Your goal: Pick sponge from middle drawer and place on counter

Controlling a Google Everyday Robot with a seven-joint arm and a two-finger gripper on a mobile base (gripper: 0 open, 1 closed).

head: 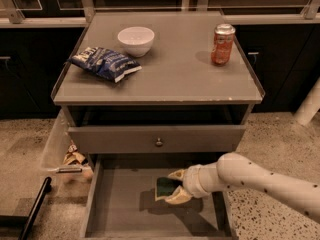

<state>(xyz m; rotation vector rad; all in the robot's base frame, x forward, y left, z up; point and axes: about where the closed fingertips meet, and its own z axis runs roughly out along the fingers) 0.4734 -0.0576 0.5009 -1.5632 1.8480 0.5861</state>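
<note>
**A:** ok going from the left, what have we got? I see a black bar [31, 211] lying on the speckled floor [20, 149], plus some crumpled scraps [74, 158] tucked against the cabinet's side.

**B:** yep. Up on the grey surface [175, 79] there's a blue snack bag [105, 63] by the left edge. A white bowl [135, 39] sits just behind it and a bit to the right. Below the top is a closed drawer front [205, 138] with a little round knob [158, 142].

**A:** and the sponge?

**B:** the sponge [164, 186] is down in the open drawer [117, 209], roughly mid-drawer, green face showing. The gripper [174, 187] is clamped on it, one finger [178, 174] above and one below, so it's narrow with the sponge pinched between. There's a shadow on the drawer floor under it, but I honestly can't tell if the sponge is touching the floor.

**A:** right side?

**B:** an orange soda can [222, 44] stands upright near the back right corner of the surface, well apart from the bowl. The white arm [265, 181] reaches in from the lower right edge over the drawer's right wall.
</note>
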